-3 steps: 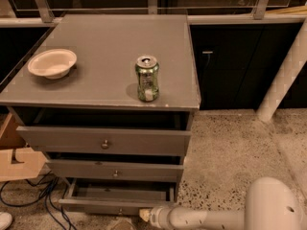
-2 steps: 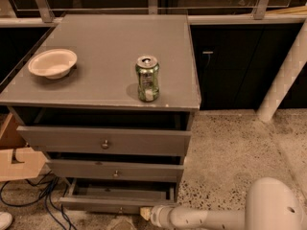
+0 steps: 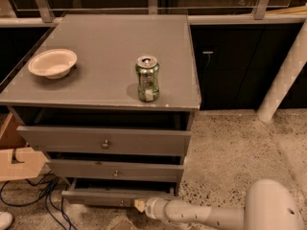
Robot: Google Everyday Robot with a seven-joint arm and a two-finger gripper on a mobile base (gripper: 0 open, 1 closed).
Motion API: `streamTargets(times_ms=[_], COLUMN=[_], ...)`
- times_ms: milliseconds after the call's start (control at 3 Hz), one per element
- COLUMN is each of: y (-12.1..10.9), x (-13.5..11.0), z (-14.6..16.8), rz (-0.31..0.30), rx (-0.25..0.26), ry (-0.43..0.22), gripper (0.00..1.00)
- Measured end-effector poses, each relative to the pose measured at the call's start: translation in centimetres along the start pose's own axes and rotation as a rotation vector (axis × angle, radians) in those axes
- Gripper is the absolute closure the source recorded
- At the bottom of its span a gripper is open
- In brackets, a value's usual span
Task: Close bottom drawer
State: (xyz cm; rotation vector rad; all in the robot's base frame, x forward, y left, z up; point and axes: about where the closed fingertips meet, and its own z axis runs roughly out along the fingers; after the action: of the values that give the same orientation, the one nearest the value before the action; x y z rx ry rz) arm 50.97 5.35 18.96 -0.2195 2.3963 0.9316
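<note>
Low over the speckled floor (image 3: 230, 143), the tool (image 3: 139, 205), state indiscernible, meets the ajar bottom drawer (image 3: 96, 196).

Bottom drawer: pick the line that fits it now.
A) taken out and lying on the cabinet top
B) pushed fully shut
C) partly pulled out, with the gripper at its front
C: the bottom drawer shows a dark gap behind its front panel, and the gripper is at that front, near its right end.
</note>
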Motion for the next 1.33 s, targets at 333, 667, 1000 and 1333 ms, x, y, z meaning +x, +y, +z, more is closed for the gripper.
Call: streamTargets(times_ms=[333, 667, 1000, 1333], y=[0.0, -0.3, -2.0, -5.6], x=[0.0, 0.5, 0.7, -1.8], z=[0.0, 0.1, 0.5, 1.5], rz=[0.000, 0.009, 0.023, 0.011], rx=[0.000, 0.005, 0.050, 0.111], ry=[0.000, 0.011, 0.011, -0.023], gripper=[1.00, 1.00, 1.00, 1.00])
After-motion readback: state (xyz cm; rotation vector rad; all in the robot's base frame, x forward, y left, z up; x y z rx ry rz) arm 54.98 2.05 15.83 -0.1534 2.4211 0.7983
